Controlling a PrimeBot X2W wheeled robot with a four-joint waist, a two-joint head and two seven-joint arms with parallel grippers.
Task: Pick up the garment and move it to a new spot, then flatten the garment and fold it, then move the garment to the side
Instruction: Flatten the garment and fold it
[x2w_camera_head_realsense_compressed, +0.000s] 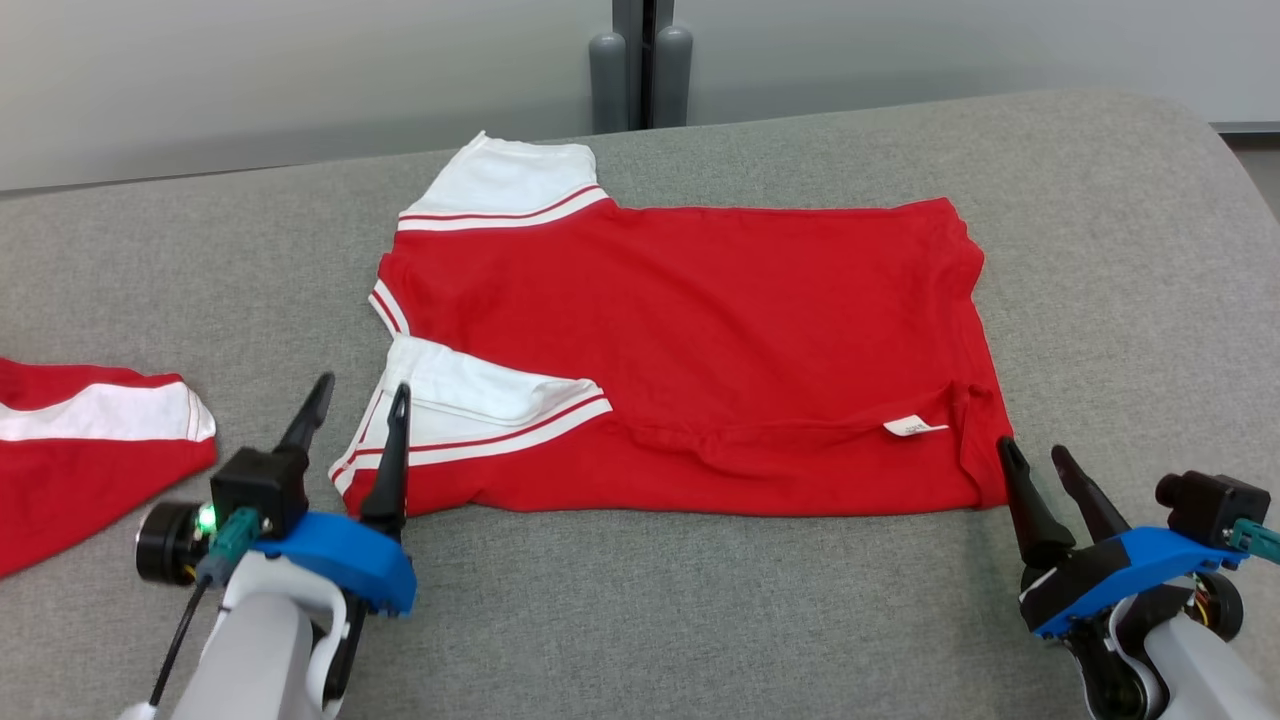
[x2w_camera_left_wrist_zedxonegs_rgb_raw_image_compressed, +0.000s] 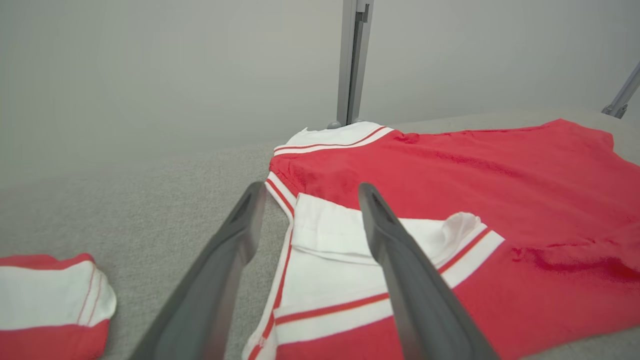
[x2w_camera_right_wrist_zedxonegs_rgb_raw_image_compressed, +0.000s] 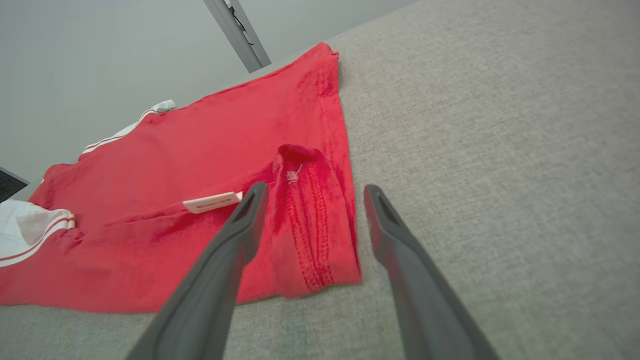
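Observation:
The garment (x2w_camera_head_realsense_compressed: 700, 340) is a red shirt with white, red-striped sleeves, lying spread on the grey padded table (x2w_camera_head_realsense_compressed: 700, 600) with its near long edge folded over; a small white label (x2w_camera_head_realsense_compressed: 912, 427) shows near its right end. My left gripper (x2w_camera_head_realsense_compressed: 358, 385) stands open just above the near white sleeve (x2w_camera_left_wrist_zedxonegs_rgb_raw_image_compressed: 330, 260), holding nothing. My right gripper (x2w_camera_head_realsense_compressed: 1035, 450) stands open above the shirt's near right corner (x2w_camera_right_wrist_zedxonegs_rgb_raw_image_compressed: 310, 260), also with nothing between its fingers. In the wrist views the shirt (x2w_camera_left_wrist_zedxonegs_rgb_raw_image_compressed: 475, 185) (x2w_camera_right_wrist_zedxonegs_rgb_raw_image_compressed: 200, 165) lies loose under the parted fingers.
A second red-and-white garment (x2w_camera_head_realsense_compressed: 80, 450) lies at the table's left edge, also seen in the left wrist view (x2w_camera_left_wrist_zedxonegs_rgb_raw_image_compressed: 45, 305). A grey post (x2w_camera_head_realsense_compressed: 640, 60) stands behind the table's far edge. Bare grey padding stretches in front and right of the shirt.

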